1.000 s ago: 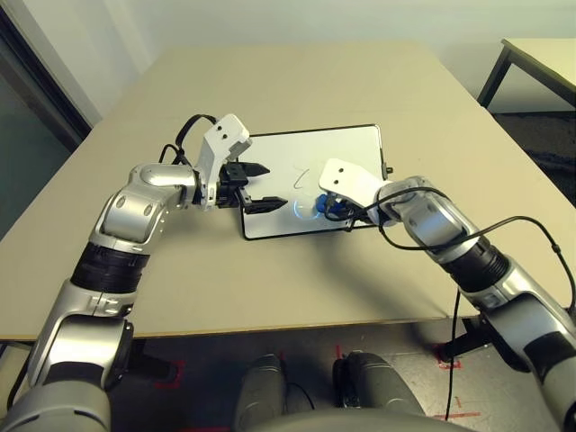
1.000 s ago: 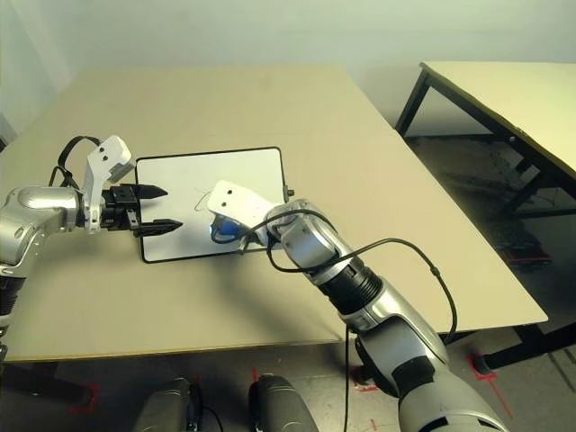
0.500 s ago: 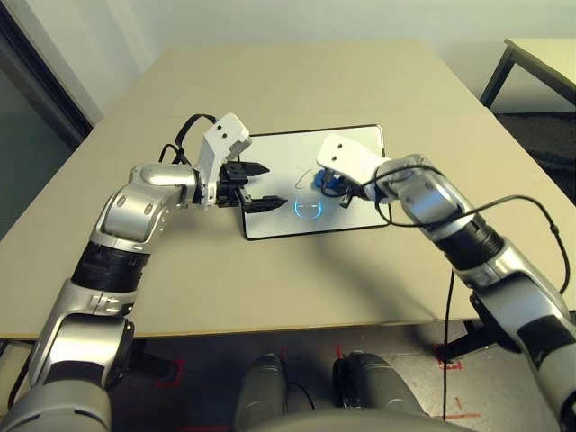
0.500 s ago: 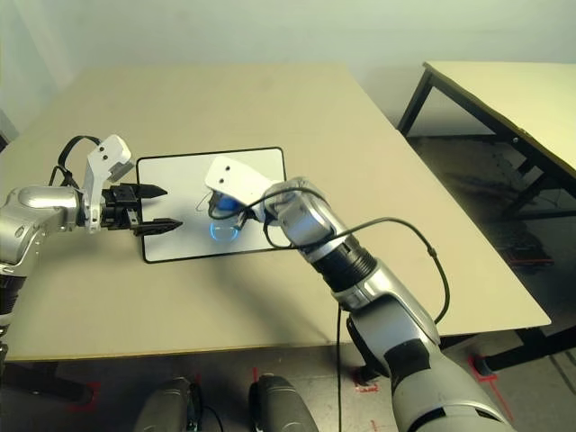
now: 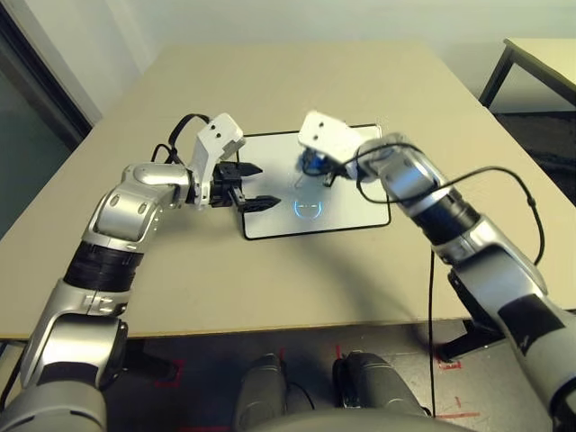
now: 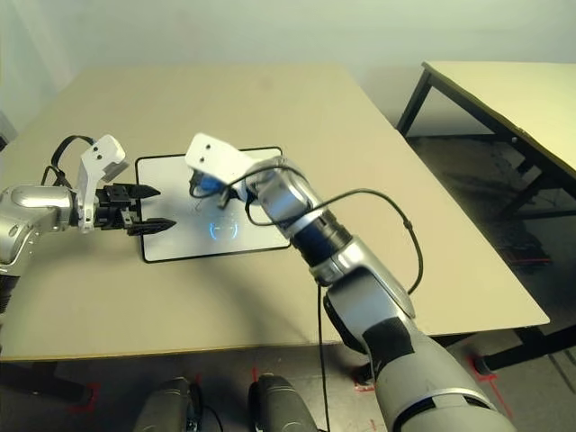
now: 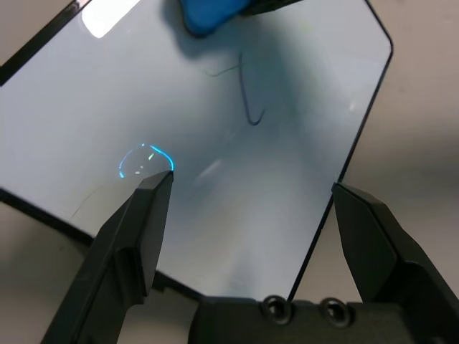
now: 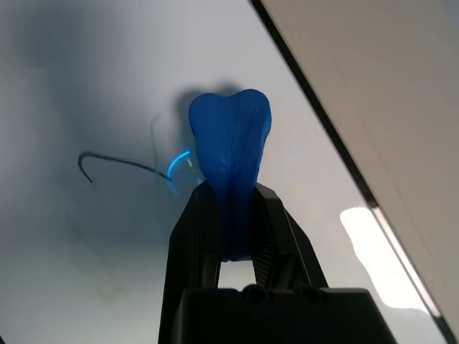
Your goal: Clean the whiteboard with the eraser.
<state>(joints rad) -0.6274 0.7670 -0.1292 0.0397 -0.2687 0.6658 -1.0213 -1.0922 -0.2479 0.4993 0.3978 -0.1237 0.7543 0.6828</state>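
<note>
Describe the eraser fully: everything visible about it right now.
The eraser is a small bright blue block that looks soft: pinched between the right gripper's two black fingers, it bulges into two rounded lobes beyond their tips. It is held over the whiteboard, casting a shadow on the white surface, beside a thin dark scribble. Whether it touches the board cannot be told. From the head camera it shows as a blue spot under the gripper's white housing.

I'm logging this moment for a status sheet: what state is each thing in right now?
Whiteboard: lying flat on the table, a thin dark scribble still on it.
Scribble: not wiped yet.
Eraser: squeezed in the right tool, over the board.
Right tool: shut on the eraser.
Left tool: open, holding nothing, at the board's edge.
Table: bearing the board.
</note>
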